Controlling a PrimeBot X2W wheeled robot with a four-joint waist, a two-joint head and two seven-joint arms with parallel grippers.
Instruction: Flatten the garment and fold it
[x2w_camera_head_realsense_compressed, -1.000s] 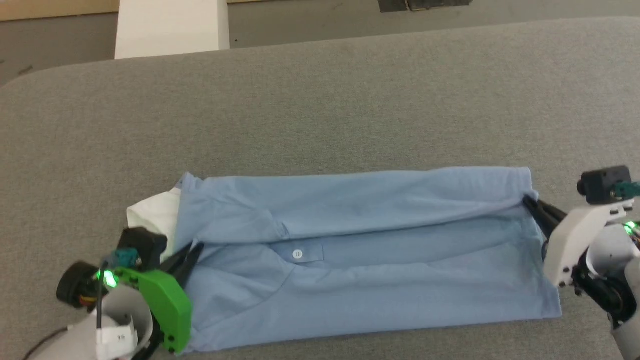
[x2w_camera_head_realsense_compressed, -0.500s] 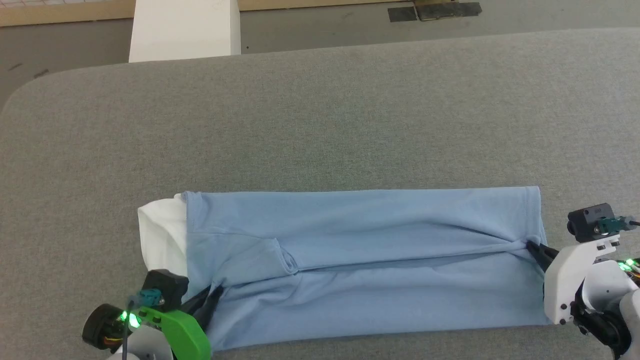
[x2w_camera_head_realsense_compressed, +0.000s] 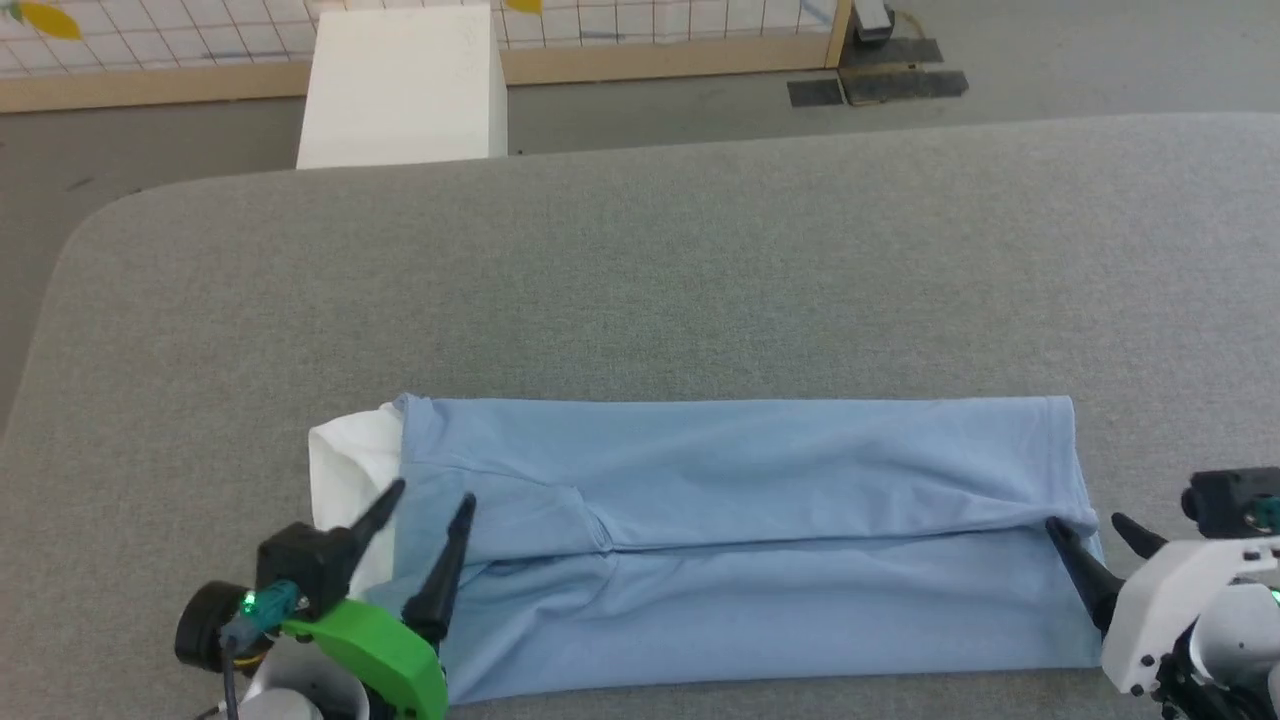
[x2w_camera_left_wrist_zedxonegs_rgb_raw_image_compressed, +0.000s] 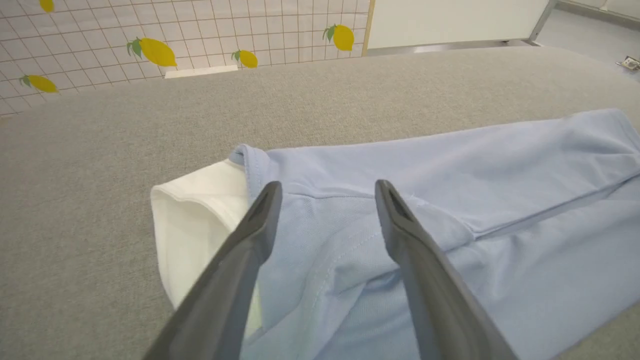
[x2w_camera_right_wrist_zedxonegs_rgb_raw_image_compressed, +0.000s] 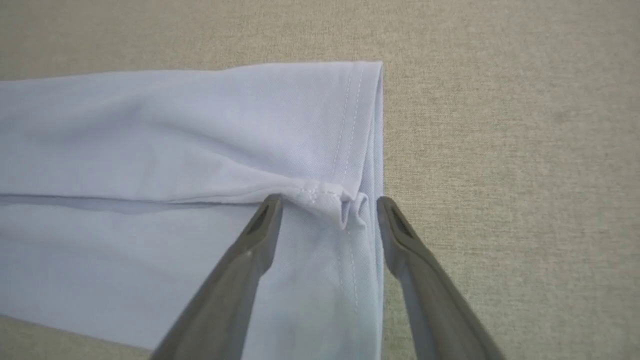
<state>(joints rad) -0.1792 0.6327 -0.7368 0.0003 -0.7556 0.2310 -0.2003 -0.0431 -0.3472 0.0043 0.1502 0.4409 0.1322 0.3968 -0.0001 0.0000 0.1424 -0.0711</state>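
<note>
The garment (x2w_camera_head_realsense_compressed: 740, 545) lies as a long folded band across the head view's lower middle. Our left gripper (x2w_camera_head_realsense_compressed: 433, 492) and right gripper (x2w_camera_head_realsense_compressed: 1084, 520) gape wide, holding nothing; we should lift straight clear, without snagging its puckered ends.

The garment (x2w_camera_head_realsense_compressed: 740, 540) lies lengthwise across the near part of the table (x2w_camera_head_realsense_compressed: 640, 280). The left gripper (x2w_camera_head_realsense_compressed: 433, 492) stands over its left end, and the right gripper (x2w_camera_head_realsense_compressed: 1084, 520) straddles its right edge. A box (x2w_camera_head_realsense_compressed: 400, 85) stands behind the table's far edge.
</note>
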